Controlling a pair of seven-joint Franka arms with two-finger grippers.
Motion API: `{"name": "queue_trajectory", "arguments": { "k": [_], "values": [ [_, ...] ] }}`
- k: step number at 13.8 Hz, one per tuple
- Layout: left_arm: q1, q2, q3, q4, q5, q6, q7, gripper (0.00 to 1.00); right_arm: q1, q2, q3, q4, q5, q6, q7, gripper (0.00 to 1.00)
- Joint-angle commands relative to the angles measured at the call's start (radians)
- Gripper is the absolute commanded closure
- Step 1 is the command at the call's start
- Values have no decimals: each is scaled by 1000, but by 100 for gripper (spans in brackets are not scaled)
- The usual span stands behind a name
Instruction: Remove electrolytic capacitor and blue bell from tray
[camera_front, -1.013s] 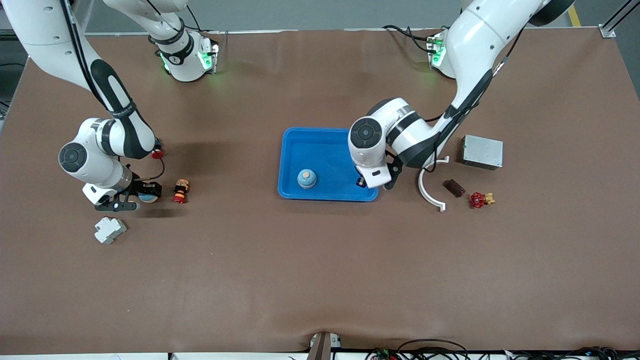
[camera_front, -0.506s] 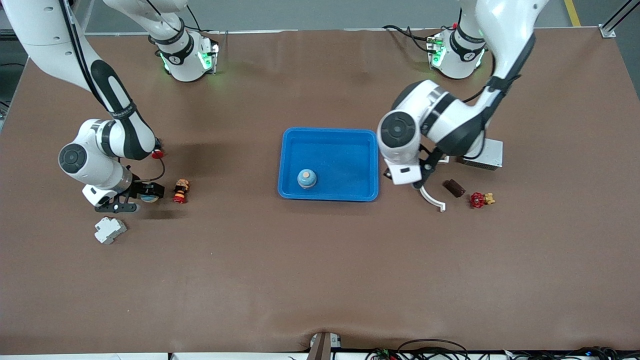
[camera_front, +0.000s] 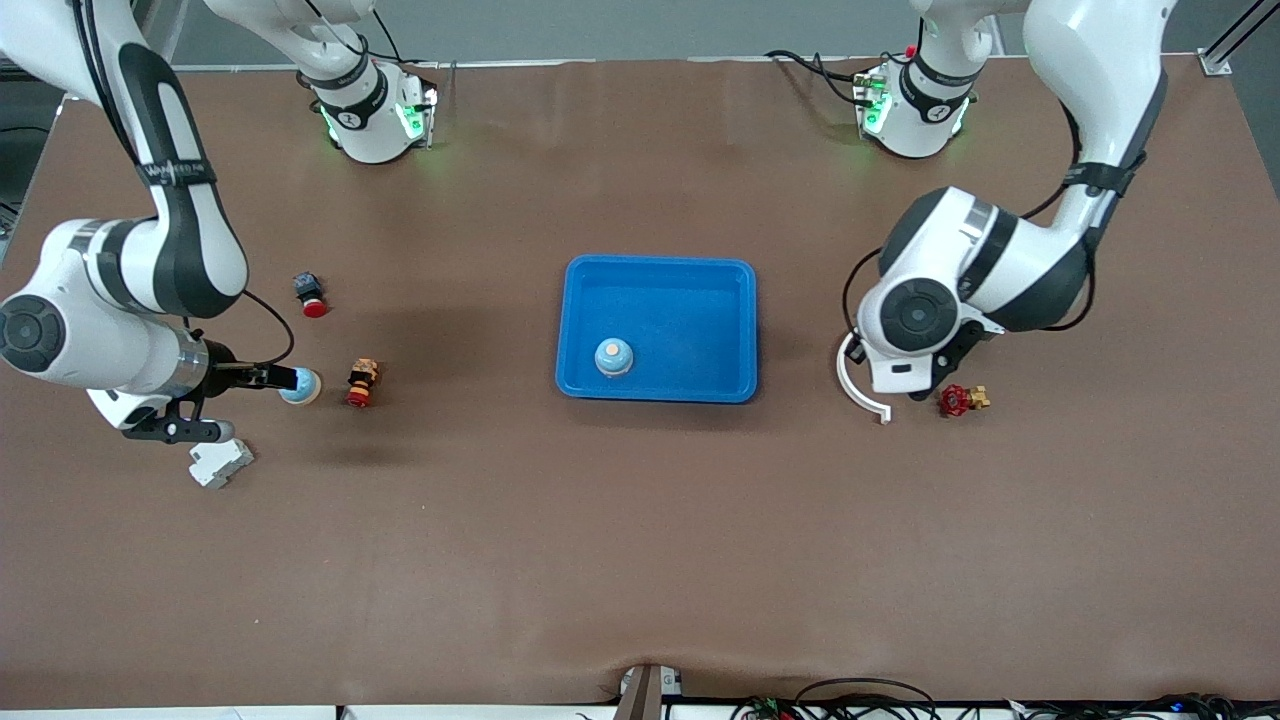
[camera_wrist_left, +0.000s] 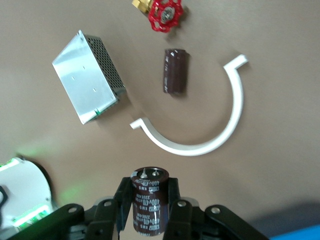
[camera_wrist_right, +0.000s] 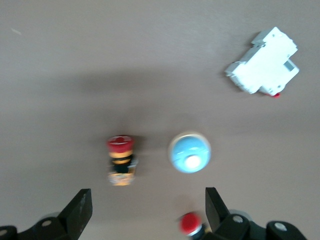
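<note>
My left gripper is shut on a dark brown capacitor and holds it in the air over the white curved piece; in the front view its wrist hides the fingers. A second brown capacitor lies on the table. A blue bell sits in the blue tray. Another blue bell stands on the table at the right arm's end. My right gripper is open and empty beside it; the wrist view shows that bell ahead of the wide-open gripper.
Near the right gripper are a red and yellow button, a small red push button and a white breaker. At the left arm's end are the white curved piece, a red valve and a metal box.
The left arm has swung from the tray's corner toward its own end of the table, capacitor in its jaws. The right gripper has drawn back from the bell, which stays on the table.
</note>
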Motion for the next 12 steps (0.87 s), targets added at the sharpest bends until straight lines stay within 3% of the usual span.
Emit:
{"name": "queue_trajectory", "arguments": {
  "k": [1, 4, 7, 12],
  "values": [
    [53, -18, -4, -33, -13, -17, 83, 100, 103, 3, -4, 46, 51, -37, 206, 0],
    [108, -1, -1, -31, 1, -17, 112, 100, 249, 11, -4, 90, 51, -28, 502, 0],
    [197, -5, -1, -57, 94, -17, 259, 100, 369, 40, -5, 144, 53, -10, 717, 0],
    [210, 2, -1, -53, 105, -12, 307, 100, 530, 171, -5, 166, 51, 195, 1024, 0]
  ]
}}
